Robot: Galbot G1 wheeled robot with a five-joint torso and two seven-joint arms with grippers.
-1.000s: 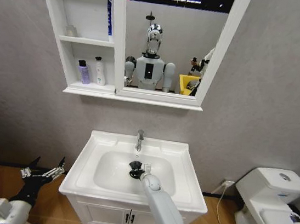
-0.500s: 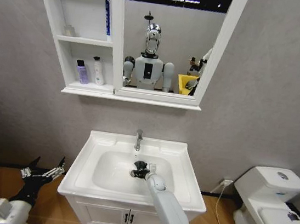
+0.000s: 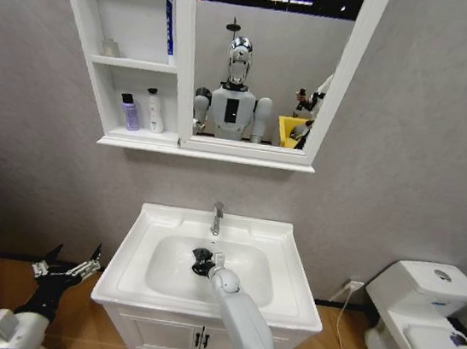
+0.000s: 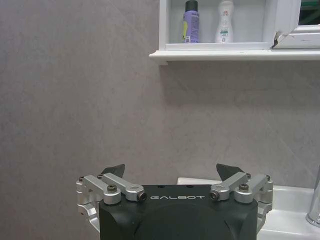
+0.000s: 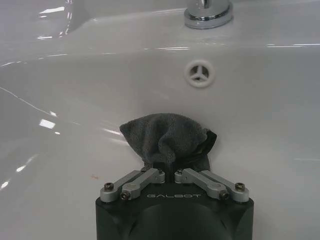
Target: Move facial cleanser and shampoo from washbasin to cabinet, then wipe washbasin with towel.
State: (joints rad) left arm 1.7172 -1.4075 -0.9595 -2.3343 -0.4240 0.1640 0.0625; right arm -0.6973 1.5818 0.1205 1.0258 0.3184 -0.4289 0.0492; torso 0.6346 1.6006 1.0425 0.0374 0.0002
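Shifted leftward across the washbasin (image 3: pixel 287 259) bowl, my right hand (image 5: pixel 167 167) is pinching the towel (image 5: pixel 167 140), wiping; next, uncovered bowl areas. Left hand (image 4: pixel 170 175) is hanging spread.

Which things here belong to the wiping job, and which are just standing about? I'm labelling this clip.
Belonging to the job:
- washbasin
- towel, clamped in the right gripper and pressed into the bowl
- cabinet, with the purple bottle and white bottle on its bottom shelf

Standing about:
- toilet
- left gripper, open, beside the basin
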